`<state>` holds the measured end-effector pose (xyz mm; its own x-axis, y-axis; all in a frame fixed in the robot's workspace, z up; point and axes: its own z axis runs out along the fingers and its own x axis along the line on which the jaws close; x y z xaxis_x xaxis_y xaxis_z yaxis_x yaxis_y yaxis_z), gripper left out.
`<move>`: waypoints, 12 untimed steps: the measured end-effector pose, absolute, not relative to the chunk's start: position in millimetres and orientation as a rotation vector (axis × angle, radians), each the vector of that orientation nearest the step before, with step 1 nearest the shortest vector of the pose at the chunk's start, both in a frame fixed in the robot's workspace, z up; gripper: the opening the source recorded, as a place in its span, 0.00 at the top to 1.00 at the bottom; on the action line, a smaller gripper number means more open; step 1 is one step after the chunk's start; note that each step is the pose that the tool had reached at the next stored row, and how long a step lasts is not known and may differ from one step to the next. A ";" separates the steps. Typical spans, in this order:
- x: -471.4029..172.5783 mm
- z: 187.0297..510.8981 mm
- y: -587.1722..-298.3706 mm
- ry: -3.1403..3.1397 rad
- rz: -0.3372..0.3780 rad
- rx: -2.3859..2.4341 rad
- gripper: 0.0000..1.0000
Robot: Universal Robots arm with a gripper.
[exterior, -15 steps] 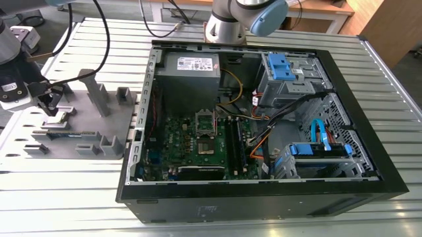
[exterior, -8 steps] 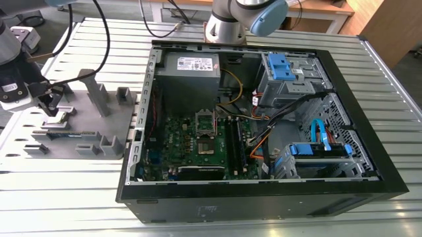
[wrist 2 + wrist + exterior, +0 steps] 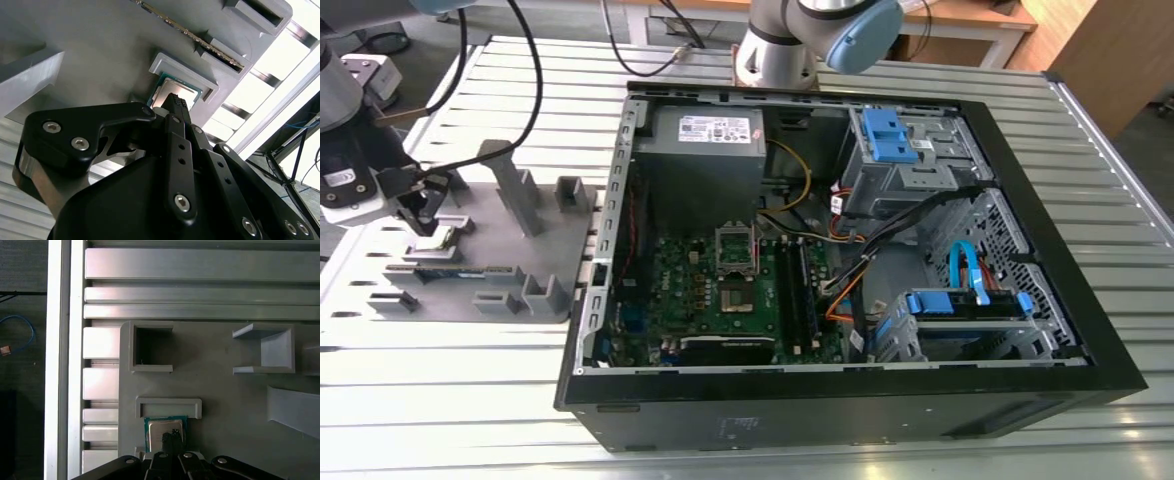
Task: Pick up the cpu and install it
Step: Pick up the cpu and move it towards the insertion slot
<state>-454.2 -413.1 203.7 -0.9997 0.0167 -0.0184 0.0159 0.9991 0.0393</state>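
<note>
The cpu [image 3: 156, 432] is a small flat square with a dull silver top and a green rim. It lies in a low walled pocket [image 3: 168, 402] on the grey fixture tray [image 3: 225, 405] (well apart from the open computer case [image 3: 854, 405]). The gripper [image 3: 172, 436] hangs right over its top face. The claw is shut. Bare tray flanks the pocket, and upright posts [image 3: 520, 200] stand near.
</note>
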 end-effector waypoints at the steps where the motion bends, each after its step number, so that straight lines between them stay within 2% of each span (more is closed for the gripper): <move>1: -454.2 203.6 -413.1 3.122 0.061 0.025 0.89; 4: -454.2 203.6 -413.1 3.122 0.061 0.025 0.89; 5: -454.2 203.6 -413.1 3.122 0.061 0.025 0.83; 6: -454.2 203.5 -413.1 3.122 0.061 0.025 0.83; 8: -454.1 203.5 -413.1 3.122 0.061 0.025 0.71; 9: -454.2 203.5 -413.1 3.122 0.061 0.025 0.71; 12: -454.2 203.5 -413.1 3.122 0.061 0.025 0.59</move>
<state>-454.2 -413.1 203.5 -0.9997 0.0166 -0.0184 0.0159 0.9991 0.0393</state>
